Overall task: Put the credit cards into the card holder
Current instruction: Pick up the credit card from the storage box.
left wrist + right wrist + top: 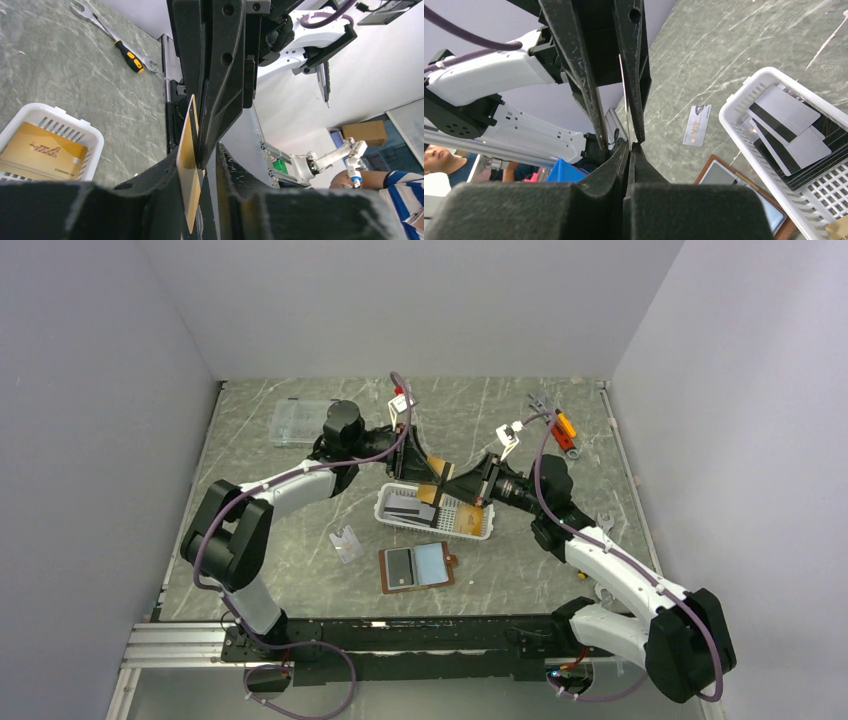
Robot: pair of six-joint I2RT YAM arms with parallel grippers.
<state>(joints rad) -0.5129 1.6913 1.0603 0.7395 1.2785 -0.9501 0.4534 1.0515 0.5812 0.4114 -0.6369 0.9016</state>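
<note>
An orange-gold credit card [189,165] hangs edge-on above the white basket, between both grippers. My right gripper [630,147] is shut on its thin edge [624,95]. My left gripper [197,160] stands open around the same card: the card leans against one finger and a gap shows at the other. In the top view the two grippers [425,475] [455,485] meet tip to tip over the basket. The brown card holder [418,567] lies unfolded near the front, a grey card in its left half and pale blue on its right half. More grey and black striped cards [789,130] lie in the basket.
The white slotted basket [385,502] sits mid-table and also holds a gold card [42,150]. A silver-white VIP card lies left of the card holder. A clear compartment box [297,422] stands at the back left. Hand tools [565,430] lie at the back right.
</note>
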